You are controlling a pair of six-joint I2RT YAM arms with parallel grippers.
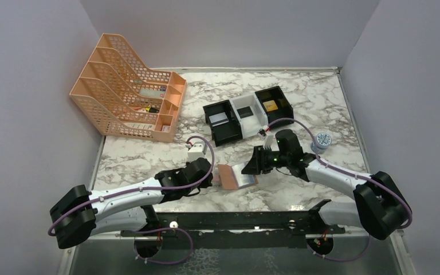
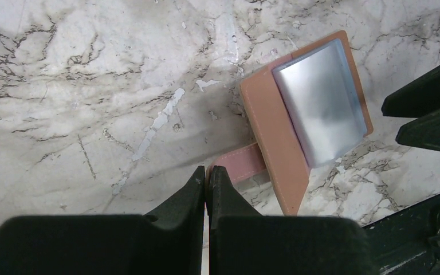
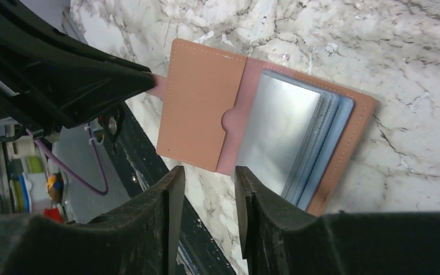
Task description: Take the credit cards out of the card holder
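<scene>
The card holder [image 3: 197, 114] lies open on the marble tabletop [image 2: 91, 86] with its left cover tilted up, close to the near edge, between the two arms. Silver-grey cards [image 3: 278, 132] sit stacked in its right half. The left pincer [image 2: 208, 182] is closed tight on the holder's small side tab [image 2: 246, 162]. The right pincer [image 3: 208, 172] hangs at the holder's right side, its fingers partly apart, and holds nothing.

card holder [image 1: 236, 176]: open, left cover tilted up | rack [image 1: 114, 109]: rear left | trays [image 1: 246, 102]: centre
</scene>
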